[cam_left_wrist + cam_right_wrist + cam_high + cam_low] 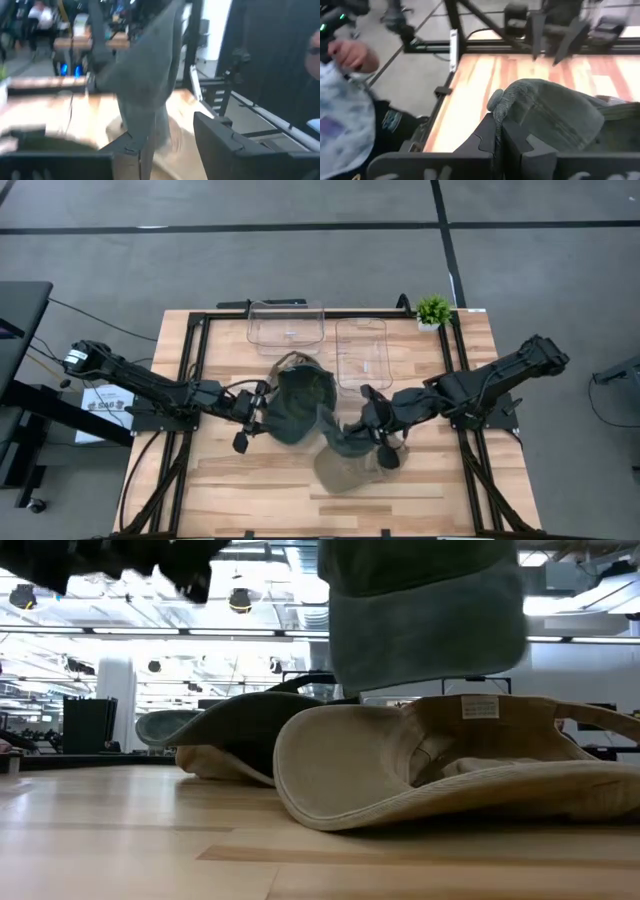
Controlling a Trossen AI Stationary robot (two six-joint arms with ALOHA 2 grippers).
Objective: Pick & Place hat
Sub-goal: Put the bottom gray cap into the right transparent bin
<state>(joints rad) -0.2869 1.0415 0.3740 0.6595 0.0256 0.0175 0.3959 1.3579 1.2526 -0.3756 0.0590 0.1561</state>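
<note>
Four hats occupy the wooden table (250, 480). A dark green hat (300, 402) lies crown-down near the table's centre, just in front of two clear plastic bins (286, 323) at the far edge, beside which a small potted plant (433, 310) stands at the far right corner. A tan hat (450, 765) lies upturned nearer the front edge, its inner label facing the low camera, brim resting on the wood. A grey-green hat (555, 112) hangs above the tan one, lifted clear of the table; in the low view its fabric drapes down in front of the tan hat without visibly touching it. The right gripper (497, 131) has its fingers closed tight on a bunched fold at the edge of the grey-green hat, and the cloth spreads out beyond the fingertips. The left gripper (262, 402) is in the air above the left rim of the dark green hat; in the left wrist view its fingers (225, 145) stand apart with a hanging strip of grey fabric showing between them, but whether they touch it cannot be told through the blur. A person's hand (351, 54) shows beyond the table edge in the right wrist view.
</note>
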